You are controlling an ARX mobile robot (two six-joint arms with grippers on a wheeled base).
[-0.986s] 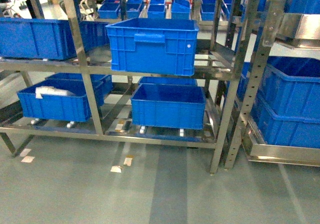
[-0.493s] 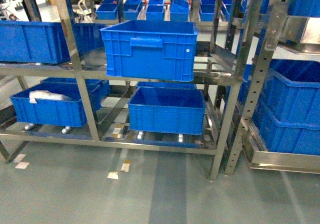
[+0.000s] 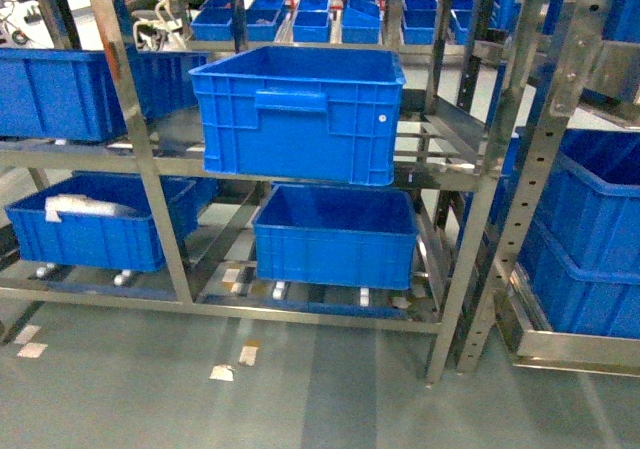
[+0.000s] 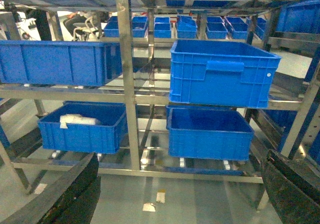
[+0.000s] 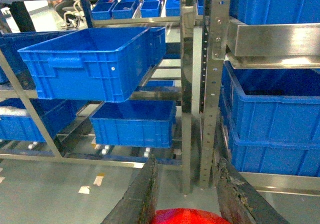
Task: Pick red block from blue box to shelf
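I'm facing steel racking loaded with dark blue ribbed crates: a big one on the middle tier, another directly beneath it, and one at lower left holding something white. The grey-green floor has scraps of tape on it. Smaller blue bins line a rack behind.

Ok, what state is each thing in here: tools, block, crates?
Right tool: shut on the red block.
Red block: gripped, only its top showing.
Left tool: open, empty.
Middle-tier crate: upright, open-topped, inside hidden.
Lower centre crate: open, looks empty.
Lower left crate: holds a white bundle.
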